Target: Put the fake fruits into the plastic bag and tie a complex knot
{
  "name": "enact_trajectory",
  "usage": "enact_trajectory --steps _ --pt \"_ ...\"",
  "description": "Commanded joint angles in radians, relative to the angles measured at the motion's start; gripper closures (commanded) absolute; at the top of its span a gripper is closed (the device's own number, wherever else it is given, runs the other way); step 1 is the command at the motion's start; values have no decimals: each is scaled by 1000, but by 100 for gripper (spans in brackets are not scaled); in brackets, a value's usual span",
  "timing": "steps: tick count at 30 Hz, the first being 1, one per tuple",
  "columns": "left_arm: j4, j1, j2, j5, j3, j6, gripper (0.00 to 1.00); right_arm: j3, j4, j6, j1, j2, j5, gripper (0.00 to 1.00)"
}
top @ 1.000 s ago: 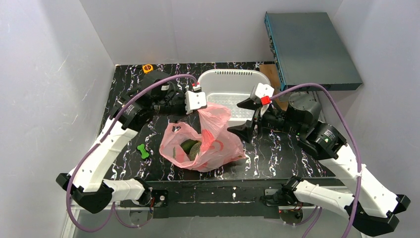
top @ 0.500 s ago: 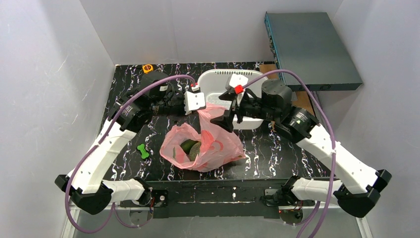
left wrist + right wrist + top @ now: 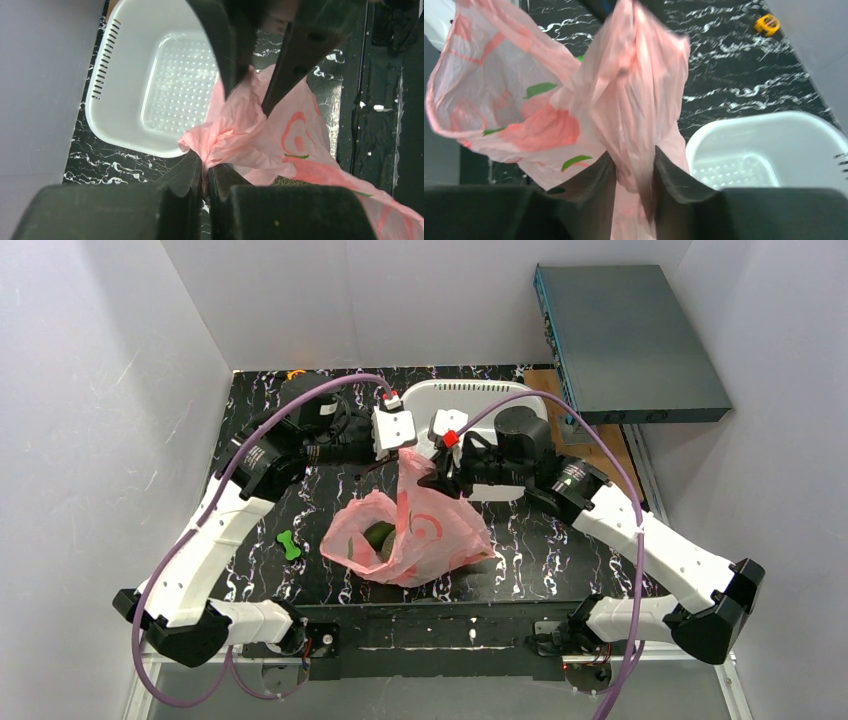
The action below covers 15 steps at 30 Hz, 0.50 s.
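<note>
Clearly, red-and-green print marks the plastic bag (image 3: 440, 540).

The plastic bag (image 3: 410, 535) fills the middle of the table (image 3: 570, 550), its top drawn up between the left gripper (image 3: 402, 451) and right gripper (image 3: 432, 474), which crowd together there; the white basket (image 3: 500, 410) blocks just behind; right of the bag the surface lies open; left, only a small green toy (image 3: 289, 544) interrupts it.
</note>
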<state>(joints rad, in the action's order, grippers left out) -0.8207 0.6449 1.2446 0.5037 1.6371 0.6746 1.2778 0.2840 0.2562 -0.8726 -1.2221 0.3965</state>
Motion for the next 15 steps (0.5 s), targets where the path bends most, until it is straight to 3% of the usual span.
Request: enact_trajectory --steps 1,2,4,7,10,12,15 --pt "-19 6 -4 -25 84 -101 100 -45 -8 54 0 59 25 82" --pt "-27 5 -7 -37 97 -133 97 -55 -9 57 0 68 12 99" --pt "-44 2 -12 -59 123 -188 90 -81 -24 56 14 91 0 99" --pt "-77 -26 -26 -72 159 -295 69 -97 -29 57 44 116 23 99" --pt "-117 -128 -44 64 168 -362 49 -117 -34 78 70 140 68 99" --pt "-159 -171 -49 157 162 -324 37 -131 -40 108 76 154 104 99" --pt "-202 -174 -42 270 173 -211 28 -149 -40 160 78 170 171 99"
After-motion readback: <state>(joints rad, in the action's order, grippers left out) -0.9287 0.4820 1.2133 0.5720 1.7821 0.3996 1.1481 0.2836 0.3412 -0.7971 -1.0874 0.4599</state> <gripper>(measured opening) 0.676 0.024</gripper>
